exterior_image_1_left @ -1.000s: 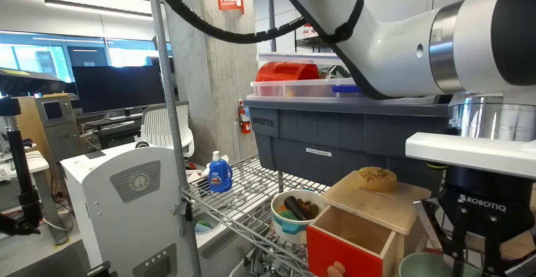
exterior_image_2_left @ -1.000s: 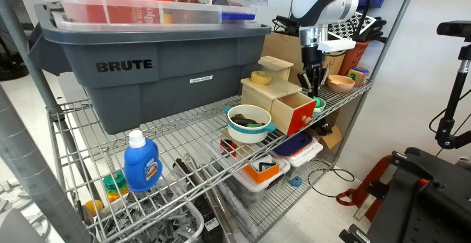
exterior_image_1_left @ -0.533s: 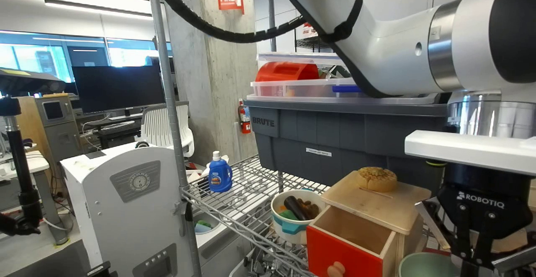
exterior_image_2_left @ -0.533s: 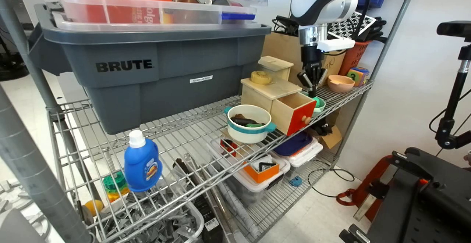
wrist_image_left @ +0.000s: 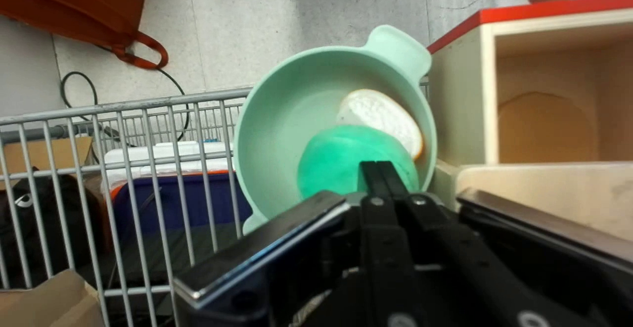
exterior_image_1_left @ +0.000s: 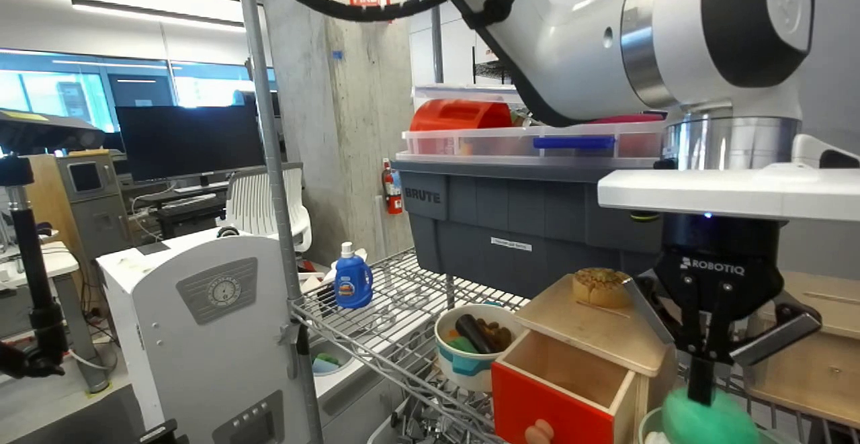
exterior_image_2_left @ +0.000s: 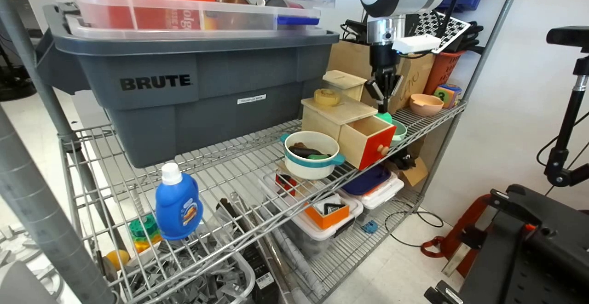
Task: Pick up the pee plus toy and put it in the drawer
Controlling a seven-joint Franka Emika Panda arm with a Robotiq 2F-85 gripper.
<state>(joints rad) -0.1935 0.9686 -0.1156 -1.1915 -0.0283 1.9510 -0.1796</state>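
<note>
The pee plus toy, a round mint-green soft ball, hangs from my gripper in both exterior views [exterior_image_1_left: 712,422] [exterior_image_2_left: 384,117] and in the wrist view [wrist_image_left: 329,156]. My gripper [exterior_image_1_left: 700,398] is shut with its tips together on the toy's top; the gripper also shows in the wrist view [wrist_image_left: 377,163]. The toy is above a pale green bowl [wrist_image_left: 282,94]; whether it still touches the rim cannot be told. The drawer, with its orange-red front [exterior_image_1_left: 551,400] and round knob, stands pulled open beside the bowl, also in an exterior view [exterior_image_2_left: 378,147].
A flat yellow round toy [exterior_image_1_left: 601,286] lies on the wooden box above the drawer. A white pot with teal handles [exterior_image_2_left: 310,166] stands beside it. A white piece [wrist_image_left: 383,116] lies in the bowl. The grey tote [exterior_image_2_left: 207,101] is behind. A wooden box [exterior_image_1_left: 806,377] is nearby.
The fingers have closed together on the toy. The gripper has risen with the toy from the bowl and moved toward the drawer, leftward in both exterior views. The drawer has not moved.
</note>
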